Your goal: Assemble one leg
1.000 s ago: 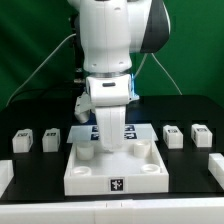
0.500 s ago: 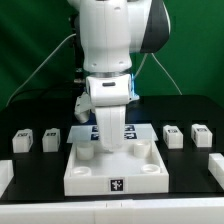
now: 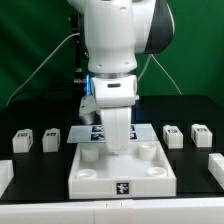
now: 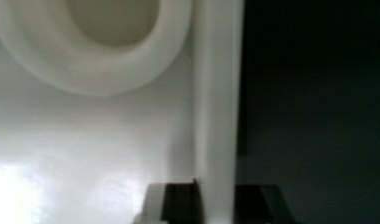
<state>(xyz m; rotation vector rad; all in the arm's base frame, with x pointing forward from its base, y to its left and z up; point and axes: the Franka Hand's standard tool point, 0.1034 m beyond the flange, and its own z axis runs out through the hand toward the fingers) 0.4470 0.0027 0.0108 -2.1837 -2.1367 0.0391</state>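
My white arm (image 3: 112,45) stands nearly straight up over the middle of the black table (image 3: 35,165), wrist turned downward, so that my pincer (image 3: 120,143) reaches down inside the large white plastic tray piece with raised walls (image 3: 120,180). In the exterior view the wrist housing hides my fingertips.

The wrist view shows more. My two dark fingers (image 4: 174,203) sit on either side of one upright white wall (image 4: 217,100) of the tray piece, and I see no gap between them and it. My pincer is thus narrowed almost to closing, clamped on that wall. A hollow round post on the tray floor stands close beside it.

The small white plastic leg blocks with black-and-white tags rest on the table, apart from my pincer. Two (image 3: 22,141) (image 3: 51,139) are at the exterior view's left of the tray piece and two (image 3: 173,135) (image 3: 200,133) at its right.

The marker board (image 3: 92,134) lies flat just behind the tray piece.
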